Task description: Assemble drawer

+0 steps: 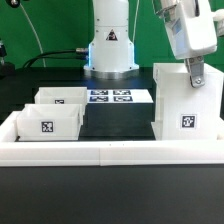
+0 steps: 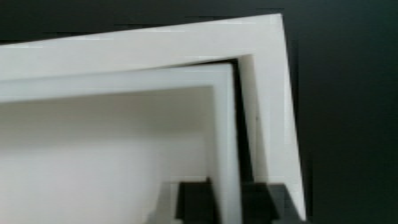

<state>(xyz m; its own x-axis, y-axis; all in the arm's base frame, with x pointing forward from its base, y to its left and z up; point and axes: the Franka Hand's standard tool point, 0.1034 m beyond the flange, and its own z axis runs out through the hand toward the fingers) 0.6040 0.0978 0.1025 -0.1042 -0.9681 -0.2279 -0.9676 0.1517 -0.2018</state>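
Observation:
The tall open-topped white box (image 1: pixel 186 108) stands at the exterior view's right, with a tag on its front. My gripper (image 1: pixel 194 77) is at the box's top edge. In the wrist view my gripper (image 2: pixel 231 192) has its two dark fingers (image 2: pixel 194 203) on either side of a thin white wall of the box (image 2: pixel 233 120) and looks shut on it. Two small open-top trays, one nearer (image 1: pixel 47 121) and one behind it (image 1: pixel 63 97), stand at the exterior view's left, each with a tag.
A long low white border wall (image 1: pixel 110 151) runs across the front. The marker board (image 1: pixel 111 97) lies flat on the black table top, in front of the robot base (image 1: pixel 110 50). Cables hang at the back.

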